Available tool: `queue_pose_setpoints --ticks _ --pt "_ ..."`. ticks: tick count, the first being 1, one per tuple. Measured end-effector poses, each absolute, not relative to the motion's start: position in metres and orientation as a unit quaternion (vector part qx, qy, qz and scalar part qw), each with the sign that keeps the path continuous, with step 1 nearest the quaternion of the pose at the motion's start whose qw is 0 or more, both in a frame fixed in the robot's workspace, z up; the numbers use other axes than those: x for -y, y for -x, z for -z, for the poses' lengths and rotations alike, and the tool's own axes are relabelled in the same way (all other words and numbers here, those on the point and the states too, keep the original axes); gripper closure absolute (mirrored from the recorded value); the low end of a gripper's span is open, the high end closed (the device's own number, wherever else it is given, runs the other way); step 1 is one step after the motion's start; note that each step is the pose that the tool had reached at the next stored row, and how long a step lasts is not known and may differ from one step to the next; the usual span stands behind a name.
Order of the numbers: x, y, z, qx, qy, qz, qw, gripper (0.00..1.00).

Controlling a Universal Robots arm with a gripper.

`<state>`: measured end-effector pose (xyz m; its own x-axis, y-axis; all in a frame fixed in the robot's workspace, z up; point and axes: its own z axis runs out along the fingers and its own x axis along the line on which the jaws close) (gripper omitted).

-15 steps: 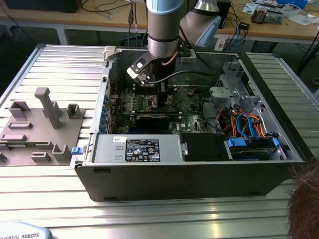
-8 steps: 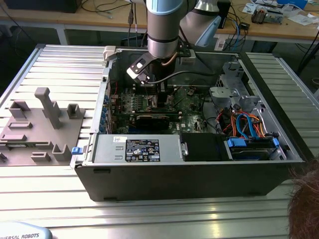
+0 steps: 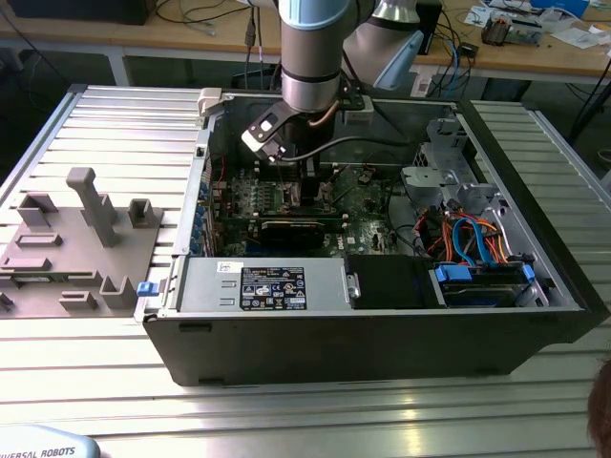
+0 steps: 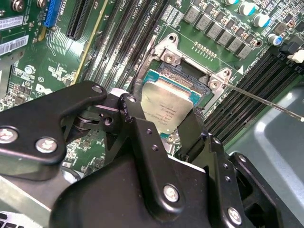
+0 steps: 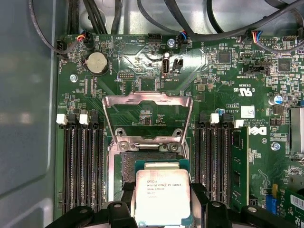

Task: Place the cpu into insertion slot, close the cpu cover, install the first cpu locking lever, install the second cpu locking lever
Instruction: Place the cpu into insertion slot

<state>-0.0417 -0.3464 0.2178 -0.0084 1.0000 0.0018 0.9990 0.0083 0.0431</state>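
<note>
My gripper (image 5: 166, 211) is shut on the cpu (image 5: 163, 197), a small square chip with a silver-grey top, with one black finger on each of two opposite edges. The chip hangs over the insertion slot (image 5: 127, 167), whose dark contact field still shows beyond it. In the second wrist view the cpu (image 4: 166, 104) sits tilted between the fingers (image 4: 135, 114) above the open slot (image 4: 187, 76). The cpu cover (image 5: 147, 98), a silvery frame with a square window, is flipped open away from the slot. A thin locking lever (image 4: 266, 100) stands out to one side. In the exterior view the gripper (image 3: 298, 181) reaches down into the computer case.
Black memory slots (image 5: 80, 161) flank the socket on both sides, one holding a module (image 5: 237, 161). The case (image 3: 382, 315) holds a power supply (image 3: 272, 286), and a drive bay with blue and orange cables (image 3: 473, 239). A grey fixture (image 3: 76, 239) lies on the exterior view's left.
</note>
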Motion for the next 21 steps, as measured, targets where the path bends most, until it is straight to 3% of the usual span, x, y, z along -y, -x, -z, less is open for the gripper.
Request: queue_pose_setpoints --ticks 21 --pt "0.3379 0.0431 -0.2123 -0.709 -0.705 -0.016 0.015 0.45"
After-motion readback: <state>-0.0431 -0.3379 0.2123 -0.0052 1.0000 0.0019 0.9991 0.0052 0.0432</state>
